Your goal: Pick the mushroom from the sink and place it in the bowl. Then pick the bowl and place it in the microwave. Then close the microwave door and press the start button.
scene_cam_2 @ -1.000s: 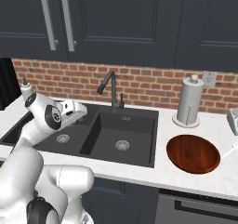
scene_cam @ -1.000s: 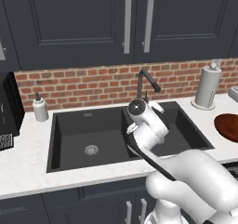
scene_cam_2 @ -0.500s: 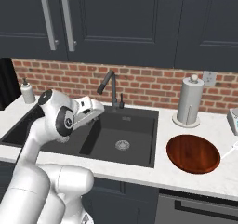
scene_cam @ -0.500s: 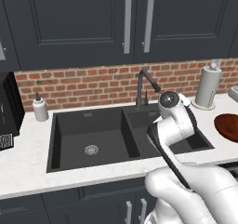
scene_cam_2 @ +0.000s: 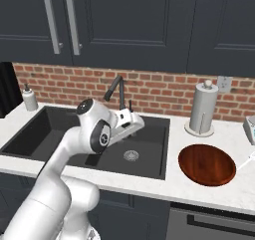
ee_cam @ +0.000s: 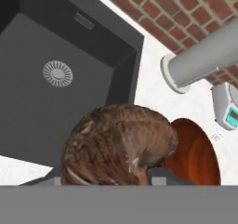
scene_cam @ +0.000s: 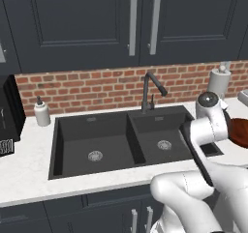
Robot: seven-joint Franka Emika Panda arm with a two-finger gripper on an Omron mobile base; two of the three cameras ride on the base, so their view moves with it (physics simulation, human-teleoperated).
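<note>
Hand view, fingertips hidden behind the mushroom clamped between them, bowl partly covered by it, sink to one side, gripper above the right basin.

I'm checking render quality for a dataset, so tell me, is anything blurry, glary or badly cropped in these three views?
Left base view: sharp, evenly lit, the sink a flat dark with little shading. Right base view: crisp, a soft sheen on the bowl. Hand view: the mushroom looms close and coarse-textured, cut off by the gripper's grey body, with the paper towel roll slanted by the camera's roll.
</note>
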